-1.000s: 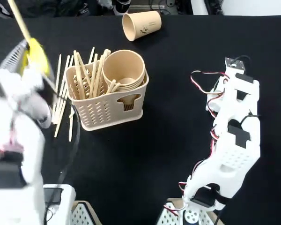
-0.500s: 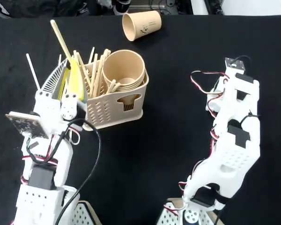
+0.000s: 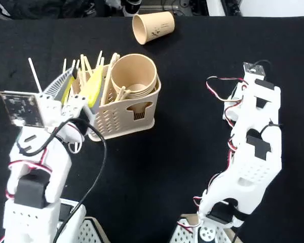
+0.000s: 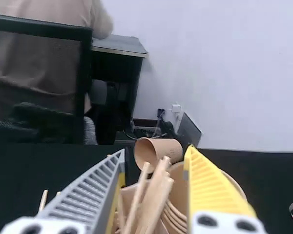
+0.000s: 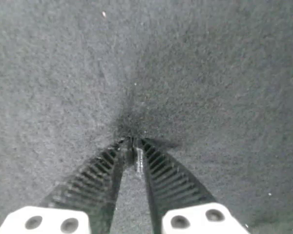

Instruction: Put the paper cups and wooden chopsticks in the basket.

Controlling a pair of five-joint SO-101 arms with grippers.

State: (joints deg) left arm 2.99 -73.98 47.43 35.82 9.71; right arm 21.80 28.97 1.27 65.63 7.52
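- The left gripper (image 3: 85, 72) hangs over the basket (image 3: 122, 117), at its left end. Its jaws are spread wide around a bunch of wooden chopsticks (image 4: 154, 190) standing in there.
- The stacked paper cups (image 3: 134, 76) sit upright in the basket's right half.
- A lone paper cup (image 3: 153, 26) lies on its side on the black table (image 3: 182, 152), well apart from the basket.
- The right gripper (image 5: 133, 145) is pinched closed and empty, tips down on the table.
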